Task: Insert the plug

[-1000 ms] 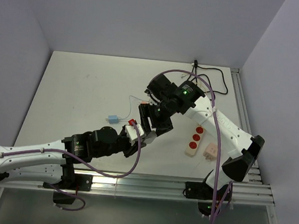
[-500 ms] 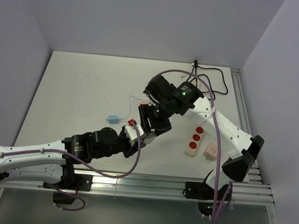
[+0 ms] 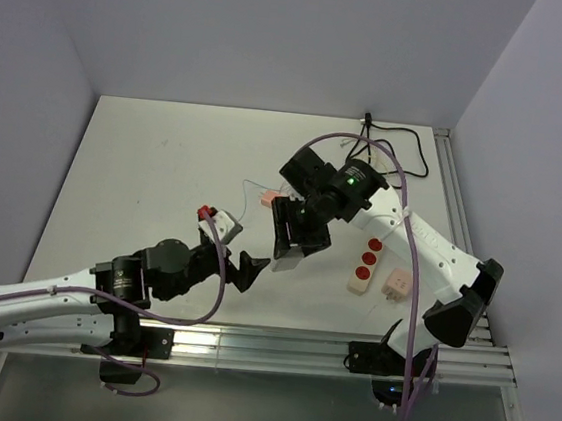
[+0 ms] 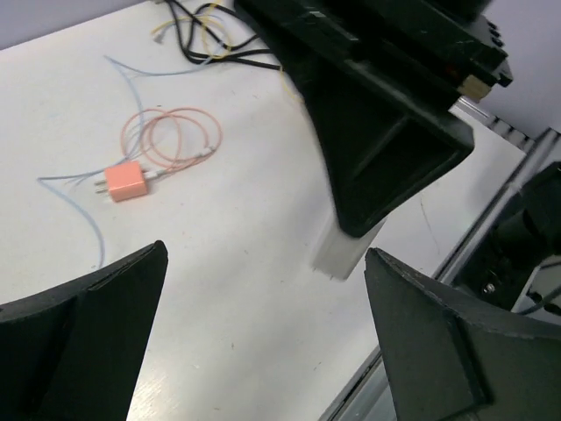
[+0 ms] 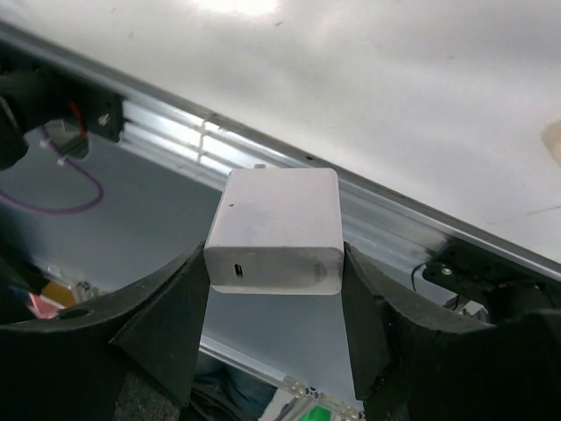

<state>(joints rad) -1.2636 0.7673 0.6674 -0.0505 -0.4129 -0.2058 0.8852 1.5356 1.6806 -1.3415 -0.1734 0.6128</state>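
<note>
– Right tool (image 5: 273,282) is clamped on the white charger block (image 5: 276,224), 1 finger flat on each of 2 opposite sides, holding it in the air above the counter (image 3: 155,167). How do you reckon it handles?
– Light and rigid, I'd say. It looks like a hard plastic shell that won't give under the pads. It's smooth, though, so it could twist in the grip if the prongs meet the socket off-square.
– Is the hold good?
– Looks it. The fingers sit across the middle of the body, and the face with the small port is turned toward the wrist camera. I can't see the prongs. Presumably they're on the far face and left free, which is what you want.
– And the left tool (image 4: 263,263)?
– Spread wide with nothing in it, near the block but not touching.
– The target?
– Power strip (image 3: 364,263) lies flat on the counter off to the right, apart from the block, with 3 red round outlets facing up. It seems loose and probably light, so a hard push may slide it. Going in square matters more than force.
– Anything else about?
– 1 orange plug (image 4: 125,181) with a coiled lead, and a pink adapter (image 3: 395,283) just beside the strip.
</note>
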